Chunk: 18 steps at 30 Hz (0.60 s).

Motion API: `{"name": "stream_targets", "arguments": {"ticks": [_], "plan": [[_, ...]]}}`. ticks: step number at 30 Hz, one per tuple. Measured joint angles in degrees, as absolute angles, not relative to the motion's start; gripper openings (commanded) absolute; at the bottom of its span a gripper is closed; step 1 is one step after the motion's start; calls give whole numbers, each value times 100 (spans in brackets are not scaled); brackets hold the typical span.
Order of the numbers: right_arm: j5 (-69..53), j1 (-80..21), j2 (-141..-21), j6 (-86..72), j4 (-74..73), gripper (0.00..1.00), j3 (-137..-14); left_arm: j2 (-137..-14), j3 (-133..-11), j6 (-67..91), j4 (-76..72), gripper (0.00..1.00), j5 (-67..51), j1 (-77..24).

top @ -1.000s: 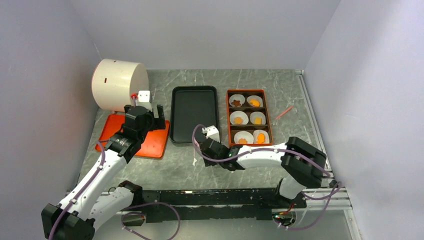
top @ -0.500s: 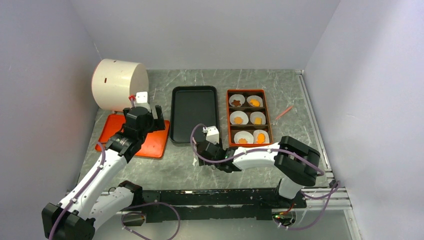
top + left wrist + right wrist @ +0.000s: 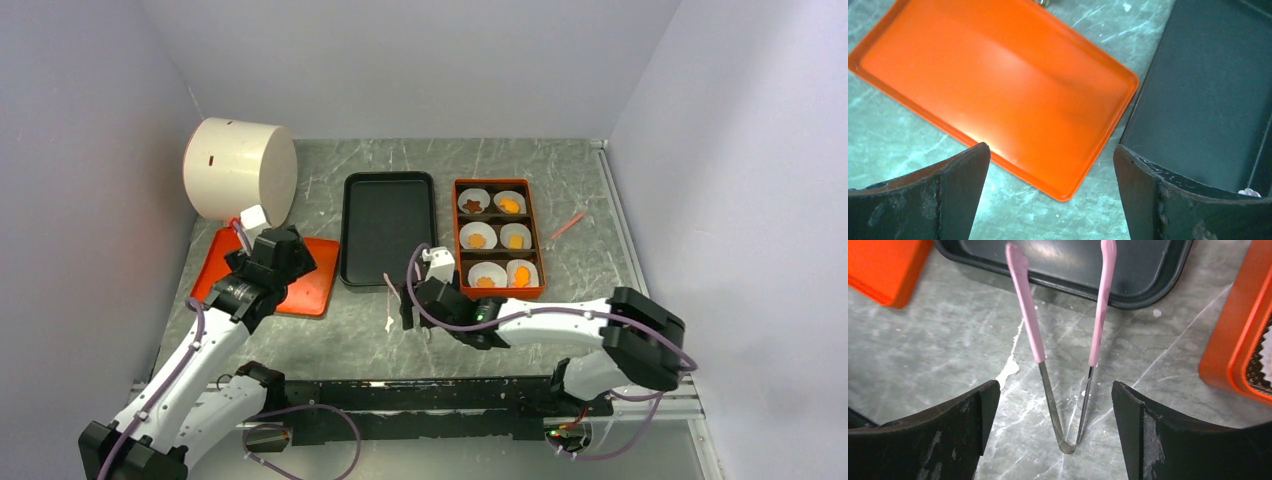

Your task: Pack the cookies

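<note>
The cookies lie in white paper cups in an orange box [image 3: 541, 240]: one dark brown cookie [image 3: 470, 206] and several orange cookies [image 3: 509, 206] [image 3: 477, 240] [image 3: 521, 276]. Metal tongs with pink tips [image 3: 1050, 390] stand tilted, bend down on the table, pink ends leaning on the black tray's rim; they also show in the top view [image 3: 388, 282]. My right gripper [image 3: 1053, 392] is open, low over the table, its jaws either side of the tongs' bend without touching them; it also shows in the top view [image 3: 404, 305]. My left gripper [image 3: 1052, 152] [image 3: 298, 268] is open and empty above the near corner of the orange lid [image 3: 998, 90].
An empty black tray [image 3: 388, 228] [image 3: 1208, 90] sits between the orange lid [image 3: 310, 290] and the box. A big white cylinder [image 3: 240, 168] lies at the back left. A thin pink stick [image 3: 567, 225] lies right of the box. A corner of the box shows in the right wrist view [image 3: 1243, 340].
My right gripper has opened and risen a little over the tongs. My left gripper has drawn back toward the left over the orange lid.
</note>
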<state>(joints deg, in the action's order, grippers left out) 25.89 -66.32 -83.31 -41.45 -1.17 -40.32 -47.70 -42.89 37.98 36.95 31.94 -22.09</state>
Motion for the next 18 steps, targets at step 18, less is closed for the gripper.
{"name": "stream_targets", "arguments": {"ticks": [18], "plan": [[2801,-6632,-5946,-3304,646,90,-2637,-5151,-3256,5699,3931,98,3225,-1627]]}}
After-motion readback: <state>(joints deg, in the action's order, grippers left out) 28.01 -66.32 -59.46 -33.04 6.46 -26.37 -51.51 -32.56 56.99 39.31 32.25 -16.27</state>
